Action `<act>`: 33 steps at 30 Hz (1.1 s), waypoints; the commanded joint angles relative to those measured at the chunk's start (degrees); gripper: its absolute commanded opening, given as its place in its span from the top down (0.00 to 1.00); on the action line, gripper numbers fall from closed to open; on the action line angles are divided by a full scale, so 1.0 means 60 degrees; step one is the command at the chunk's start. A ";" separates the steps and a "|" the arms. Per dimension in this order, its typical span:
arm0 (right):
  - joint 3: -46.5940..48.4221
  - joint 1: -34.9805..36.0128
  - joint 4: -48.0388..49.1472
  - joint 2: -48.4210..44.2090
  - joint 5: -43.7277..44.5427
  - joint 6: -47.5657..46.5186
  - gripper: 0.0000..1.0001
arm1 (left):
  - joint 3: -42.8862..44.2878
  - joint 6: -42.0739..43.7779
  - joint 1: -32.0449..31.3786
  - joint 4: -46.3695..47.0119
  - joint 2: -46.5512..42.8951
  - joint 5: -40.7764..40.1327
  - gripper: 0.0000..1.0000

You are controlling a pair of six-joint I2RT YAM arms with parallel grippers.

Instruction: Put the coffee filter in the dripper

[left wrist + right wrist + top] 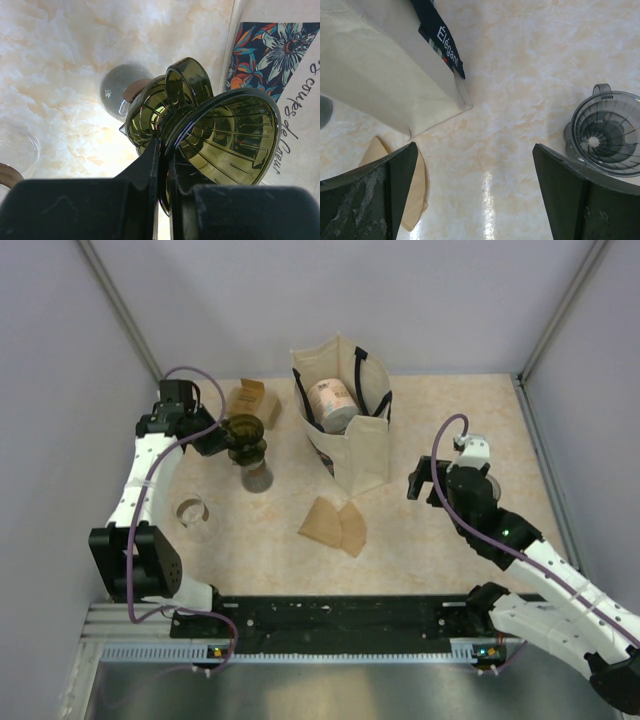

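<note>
Two drippers are in view. An olive-green dripper [225, 140] is clamped by its rim in the left gripper [165, 150]. A clear grey dripper [607, 132] stands on the table [440, 410], showing clearly only in the right wrist view, off to the side of the right gripper [475, 150]. Two brown paper coffee filters [333, 525] lie flat and overlapping on the table, just in front of the one cream tote bag [360, 455] and roughly midway between the arms, touched by neither gripper. The bag stands upright with a single pale cylindrical package [330, 400] inside. One cardboard box [252, 400] sits at the far left, one clear glass cup [192, 512] stands near the left arm, and one grey-topped vessel [257, 478] stands just in front of the held dripper. The left arm reaches up the left side of the table and bends inward. Its fingers are pressed close together on the green dripper, which is tilted on its side so that its ribbed cone opens toward the bag and its loop handle points up in the wrist view. The right arm stretches in from the lower right, wrist turned down over bare table beside the bag, with its jaws wide apart and holding nothing.
</note>
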 commanded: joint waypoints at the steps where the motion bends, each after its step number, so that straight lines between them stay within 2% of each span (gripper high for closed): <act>1: 0.0061 -0.0111 0.0315 -0.0054 -0.0002 -0.0092 0.01 | 0.0391 0.0060 0.0037 0.0141 -0.0015 0.0003 1.00; 17: 0.0104 -0.0126 0.0155 -0.0112 0.0189 -0.0063 0.01 | 0.0303 -0.0042 0.0037 -0.0122 0.0059 0.0033 0.95; 20: 0.0104 -0.0111 0.0140 -0.0113 0.0188 -0.0077 0.01 | 0.0289 -0.0072 0.0037 -0.0166 0.0073 -0.0084 0.89; 29: 0.0119 -0.0111 0.0008 -0.0244 0.0409 0.0069 0.01 | 0.0318 -0.0013 0.0037 -0.0518 0.0074 -0.0099 0.88; 33: 0.0119 -0.0111 -0.0036 -0.0405 0.0394 0.0069 0.01 | 0.0376 0.0104 0.0037 -0.0606 0.0205 0.0003 0.82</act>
